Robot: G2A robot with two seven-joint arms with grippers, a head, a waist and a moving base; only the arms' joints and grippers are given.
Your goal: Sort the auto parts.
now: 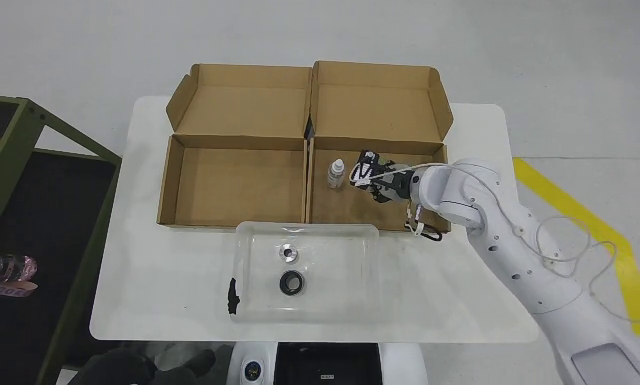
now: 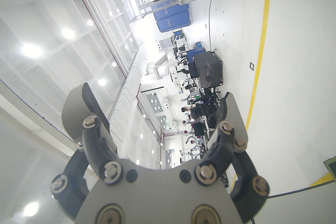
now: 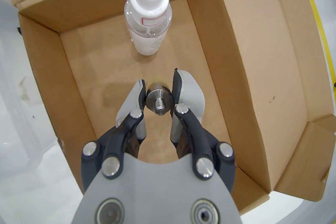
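Right wrist view tells it best: the right gripper [image 3: 158, 83] is clamped on a small threaded metal fitting [image 3: 158, 102], held inside the right-hand cardboard box [image 3: 249, 51] near the upright spray bottle [image 3: 148, 17]. I'd call this the drop-off step, so next the jaws must part and release it clear of the bottle. The left gripper [image 2: 157, 92] gapes wide and empty, while a metal part [image 1: 288, 253] and black ring [image 1: 292, 282] lie in the clear tray [image 1: 250, 240].

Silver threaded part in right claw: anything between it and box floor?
Nothing visible. The silver threaded metal part, in the right claw, is over bare brown cardboard box floor; the clear spray bottle stands apart.
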